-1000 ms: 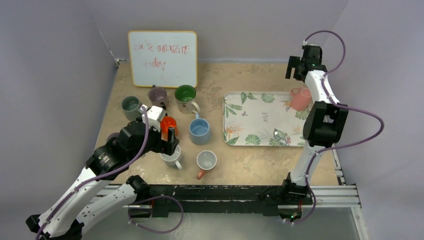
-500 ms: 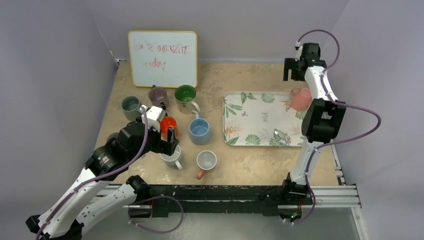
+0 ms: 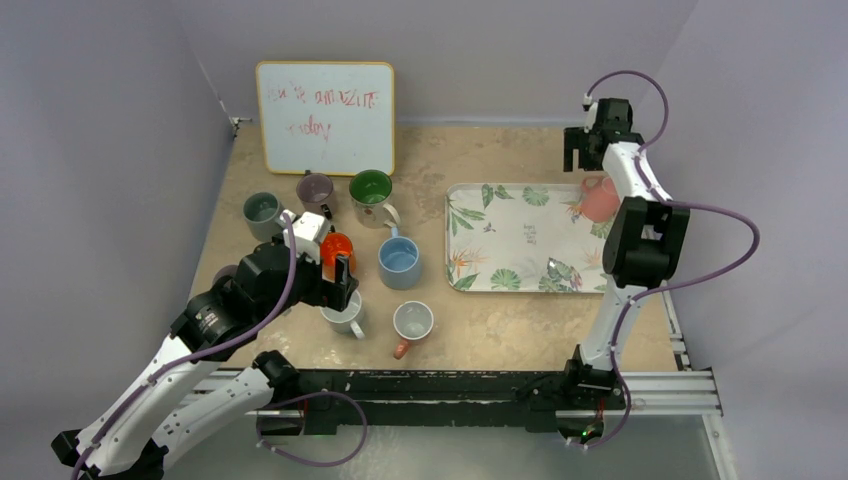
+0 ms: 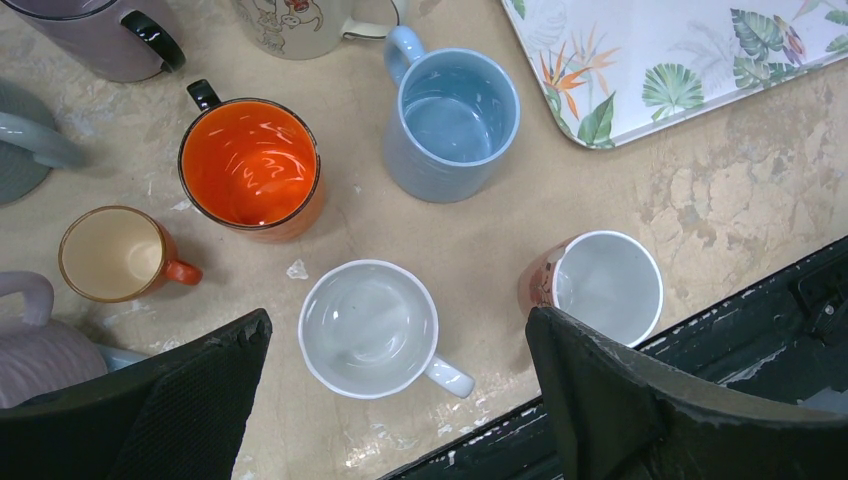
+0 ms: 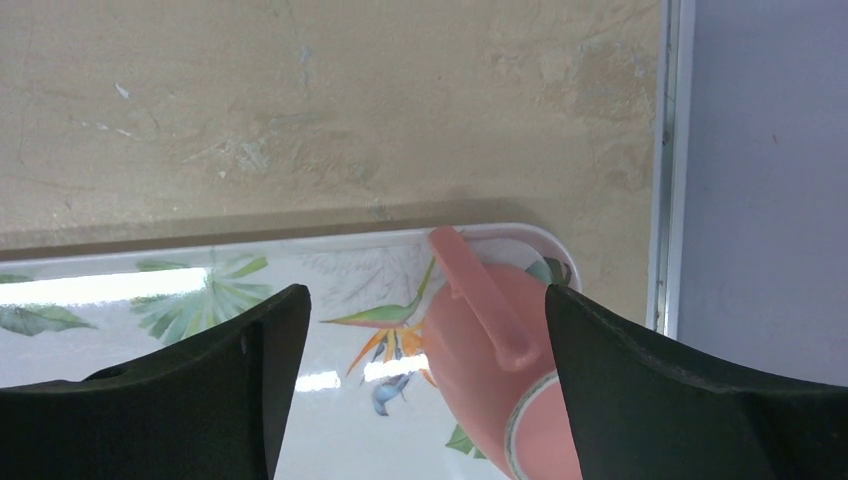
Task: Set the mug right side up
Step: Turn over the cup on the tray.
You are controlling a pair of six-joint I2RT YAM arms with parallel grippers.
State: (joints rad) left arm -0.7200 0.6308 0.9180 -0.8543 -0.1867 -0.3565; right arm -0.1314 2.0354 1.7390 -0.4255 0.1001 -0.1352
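1. The right gripper (image 5: 425,300) is held with its jaws wide apart and empty, above the far right corner of the tray (image 5: 300,238).
2. The pink mug (image 5: 490,350) is found on that corner, handle uppermost in the wrist view and mouth not shown. It lies nearer 1 finger than the other.
3. A good grasp is judged to need the jaws centred over the body, clear of the handle, before descent.
4. The lift should be made high enough for the rim to clear the tray while the wrist is rolled.
5. The left gripper (image 4: 395,330), also wide and empty, is poised over the white mug (image 4: 368,328), well apart.
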